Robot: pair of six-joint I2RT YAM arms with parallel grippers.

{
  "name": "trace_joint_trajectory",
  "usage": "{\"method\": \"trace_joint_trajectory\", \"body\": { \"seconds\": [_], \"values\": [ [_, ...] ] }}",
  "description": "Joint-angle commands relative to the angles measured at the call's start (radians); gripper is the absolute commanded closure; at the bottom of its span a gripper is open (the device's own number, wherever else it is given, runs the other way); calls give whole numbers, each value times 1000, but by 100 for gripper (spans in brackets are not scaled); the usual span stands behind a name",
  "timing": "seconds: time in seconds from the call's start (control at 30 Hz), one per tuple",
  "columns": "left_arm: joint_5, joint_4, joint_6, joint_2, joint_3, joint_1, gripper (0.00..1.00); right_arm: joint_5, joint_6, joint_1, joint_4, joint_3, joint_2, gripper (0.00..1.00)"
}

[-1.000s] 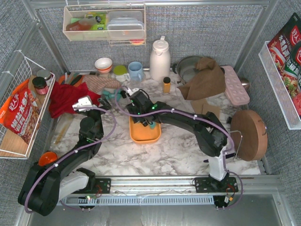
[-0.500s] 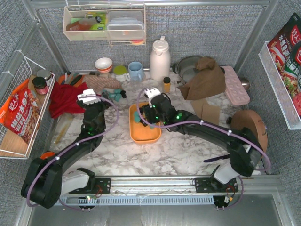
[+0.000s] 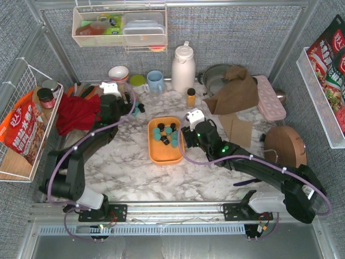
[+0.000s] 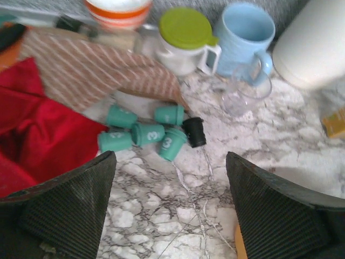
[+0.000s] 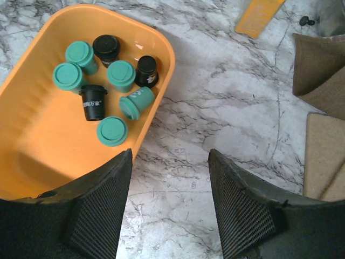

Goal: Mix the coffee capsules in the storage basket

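Arm on the right reaches low across the bench. The right gripper is released and empty, just beside the orange basket, which holds eight capsules, teal and black. Farther back, the left arm is stretched long. The left gripper is spread wide and empty above six loose capsules that lie by a striped cloth.
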Motion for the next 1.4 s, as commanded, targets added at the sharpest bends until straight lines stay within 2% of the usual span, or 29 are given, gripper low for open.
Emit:
{"method": "trace_joint_trajectory", "body": {
  "seconds": [0.0,0.07,0.17,0.23,0.47,1.0,1.37],
  "values": [
    [292,-218,-15,161,154,58,13,7,24,-18,51,-1,-14,37],
    [351,-288,-4,255,233,82,19,-4,33,-21,36,6,-22,37],
    [423,-405,13,400,360,112,35,-6,34,-24,31,4,-37,37],
    [455,-457,22,468,423,121,39,-4,35,-26,30,1,-45,37],
    [413,-494,47,580,518,122,39,-14,45,-32,25,1,-47,37],
    [344,-588,151,712,692,122,39,-25,53,-37,19,7,-31,37],
    [350,-597,160,737,703,118,43,-32,60,-38,20,7,-26,35]
  ]
}}
